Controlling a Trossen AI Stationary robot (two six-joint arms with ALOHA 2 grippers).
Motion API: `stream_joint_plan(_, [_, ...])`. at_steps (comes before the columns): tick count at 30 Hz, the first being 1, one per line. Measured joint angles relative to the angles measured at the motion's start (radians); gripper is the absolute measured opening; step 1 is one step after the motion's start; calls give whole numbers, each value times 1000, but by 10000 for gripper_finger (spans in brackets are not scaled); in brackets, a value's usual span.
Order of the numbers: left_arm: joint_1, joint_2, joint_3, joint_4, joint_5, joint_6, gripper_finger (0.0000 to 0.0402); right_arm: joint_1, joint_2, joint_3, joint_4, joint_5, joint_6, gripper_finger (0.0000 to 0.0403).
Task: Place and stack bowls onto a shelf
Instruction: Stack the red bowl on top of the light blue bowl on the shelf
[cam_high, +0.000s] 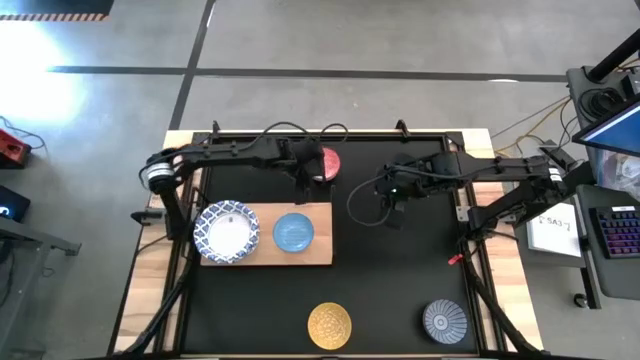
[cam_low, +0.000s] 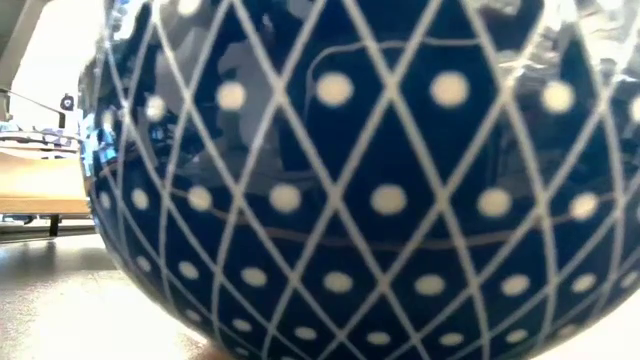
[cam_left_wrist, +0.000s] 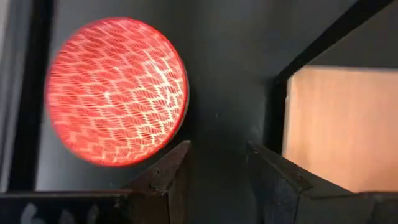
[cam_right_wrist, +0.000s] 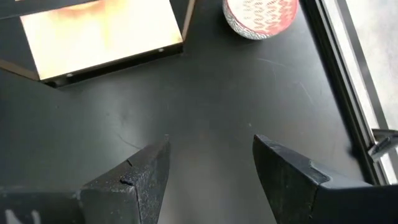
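On the light-wood shelf (cam_high: 318, 248) sit a white bowl with a blue patterned rim (cam_high: 227, 232) and a light blue bowl (cam_high: 293, 232). The red bowl (cam_high: 330, 163) stands on the black table near its far edge, partly under my left arm. My left gripper (cam_high: 305, 183) is open just beside the red bowl (cam_left_wrist: 115, 90), between it and the shelf's far edge (cam_left_wrist: 342, 124). My right gripper (cam_high: 387, 203) is open over bare table right of the shelf. Near the front edge stand the yellow bowl (cam_high: 330, 325) and the grey-blue bowl (cam_high: 444, 320).
A dark blue bowl with a white lattice and dots (cam_low: 370, 180) stands right in front of the low camera and blocks that view. The right wrist view shows the red bowl (cam_right_wrist: 260, 15) and the shelf's corner (cam_right_wrist: 102, 37) ahead, with bare black table between them.
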Motion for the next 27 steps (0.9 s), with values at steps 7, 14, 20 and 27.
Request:
stream_joint_plan(7, [44,84,0,41,18,134,135,-30,0,0,-30,-1,-1,216])
stream_joint_plan(14, [59,122,1,102,19,190,135,-50,0,0,-28,-1,-12,216])
stream_joint_plan(20, [64,175,1,118,16,205,135,-55,0,0,-28,-1,-11,216])
stream_joint_plan(27, [66,197,1,145,10,199,101,-55,0,0,-29,-2,-11,216])
